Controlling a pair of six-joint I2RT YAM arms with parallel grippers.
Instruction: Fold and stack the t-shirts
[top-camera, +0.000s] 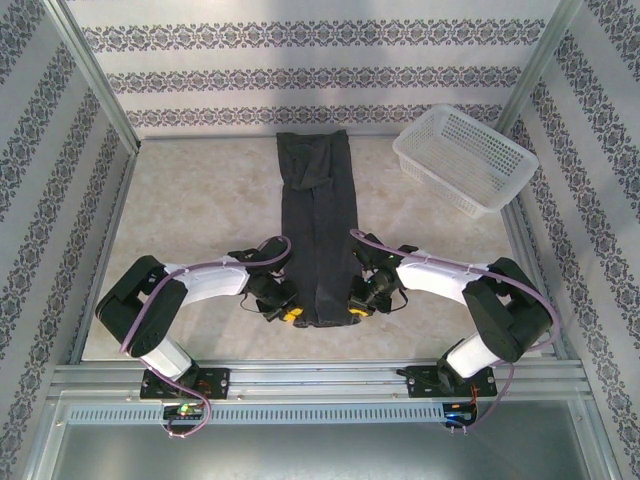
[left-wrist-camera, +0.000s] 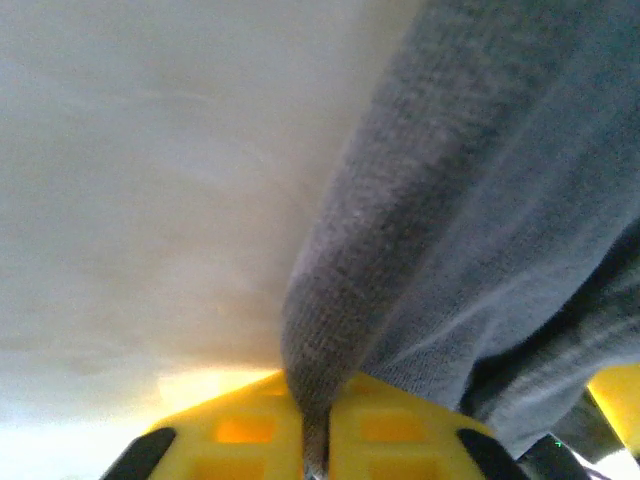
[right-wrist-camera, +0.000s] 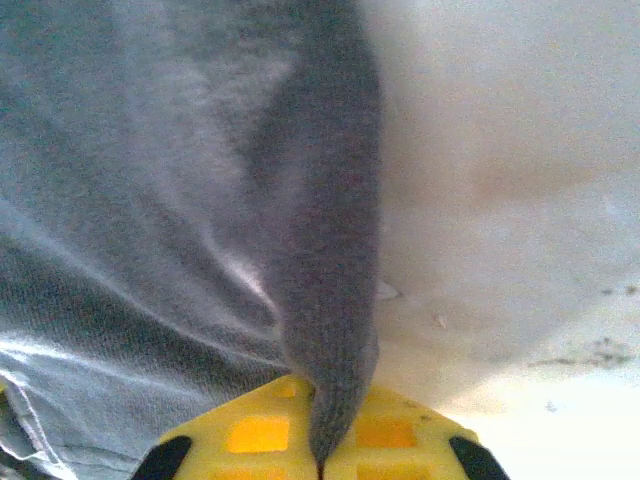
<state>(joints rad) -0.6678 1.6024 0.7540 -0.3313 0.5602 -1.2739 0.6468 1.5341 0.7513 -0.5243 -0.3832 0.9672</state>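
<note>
The dark t-shirt (top-camera: 318, 230) lies down the middle of the tabletop (top-camera: 200, 210) as a long narrow strip with its sides folded in, running from the far edge towards the near edge. The lengthwise folding looks done. What seems left is folding the strip across its length into a compact packet, then stacking it. A white basket (top-camera: 465, 158) sits well apart at the far right corner. The left jaws and right jaws sit at the strip's two near corners, one on each side. Both are closed tight, each pinching a ridge of grey cloth between its yellow pads (left-wrist-camera: 240, 440), seen close up from the wrists.
</note>
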